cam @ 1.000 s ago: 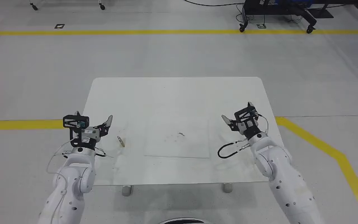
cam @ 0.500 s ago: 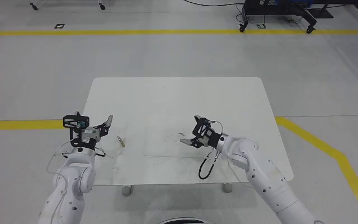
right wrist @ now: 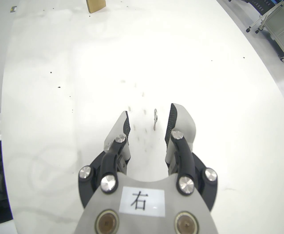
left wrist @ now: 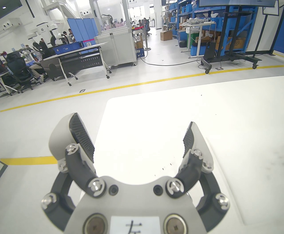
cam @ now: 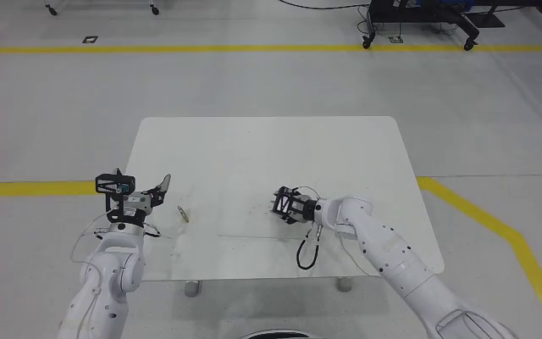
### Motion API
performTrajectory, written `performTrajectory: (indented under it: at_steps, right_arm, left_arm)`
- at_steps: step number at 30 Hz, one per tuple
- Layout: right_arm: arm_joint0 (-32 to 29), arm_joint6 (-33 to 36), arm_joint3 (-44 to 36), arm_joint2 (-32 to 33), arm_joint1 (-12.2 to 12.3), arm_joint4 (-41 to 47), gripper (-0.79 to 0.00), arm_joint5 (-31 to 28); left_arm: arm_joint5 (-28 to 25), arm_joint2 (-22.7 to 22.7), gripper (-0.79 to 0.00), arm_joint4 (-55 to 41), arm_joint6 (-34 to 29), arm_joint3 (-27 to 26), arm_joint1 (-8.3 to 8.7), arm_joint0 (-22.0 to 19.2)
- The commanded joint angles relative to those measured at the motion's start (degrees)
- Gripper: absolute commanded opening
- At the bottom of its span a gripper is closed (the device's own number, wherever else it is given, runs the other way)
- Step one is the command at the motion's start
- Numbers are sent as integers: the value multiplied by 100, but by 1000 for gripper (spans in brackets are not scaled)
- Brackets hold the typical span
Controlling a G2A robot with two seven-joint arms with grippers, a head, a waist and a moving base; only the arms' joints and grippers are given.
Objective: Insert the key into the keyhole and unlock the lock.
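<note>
key [right wrist: 155, 118] on table [right wrist: 199, 77] between parted right fingers [right wrist: 179, 124], ungripped — left fingers [left wrist: 81, 137] spread wide, empty

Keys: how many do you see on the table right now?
1. The key lies on the table between the open jaws of the right gripper, touching neither.

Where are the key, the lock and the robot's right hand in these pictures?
key [right wrist: 154, 120]: right wrist view, on its thin shaft.
lock [right wrist: 96, 5]: right wrist view, on its tan body.
right hand [right wrist: 150, 110]: right wrist view, midway between its open fingertips.
</note>
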Motion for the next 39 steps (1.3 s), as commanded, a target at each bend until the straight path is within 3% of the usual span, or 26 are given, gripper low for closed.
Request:
performTrajectory:
  at_steps: [1, 14, 16, 22, 30, 34, 39]
  right_arm:
    - [69, -4, 82, -43, -17, -1, -446, 14]
    - [450, 165, 345, -361, -123, -136, -677, -38]
    - [460, 218, 347, -388, -129, -178, -785, -4]
    - [399, 324, 157, -284, -81, -236, -785, -52]
    - [-209, 22, -950, 431, 167, -439, -785, 152]
    - [-670, -429, -1429, 1036, 273, 50, -785, 432]
    - [-1237, -1051, -1774, 1694, 308, 1677, -785, 631]
  left_arm:
    - [0, 0, 0, 0, 0, 0, 0, 0]
    - [0, 0, 0, 0, 0, 0, 0, 0]
    - [0, 0, 0, 0, 0, 0, 0, 0]
    - [0, 0, 0, 0, 0, 0, 0, 0]
    - [0, 0, 0, 0, 0, 0, 0, 0]
    - [0, 0, 0, 0, 0, 0, 0, 0]
    - [0, 0, 0, 0, 0, 0, 0, 0]
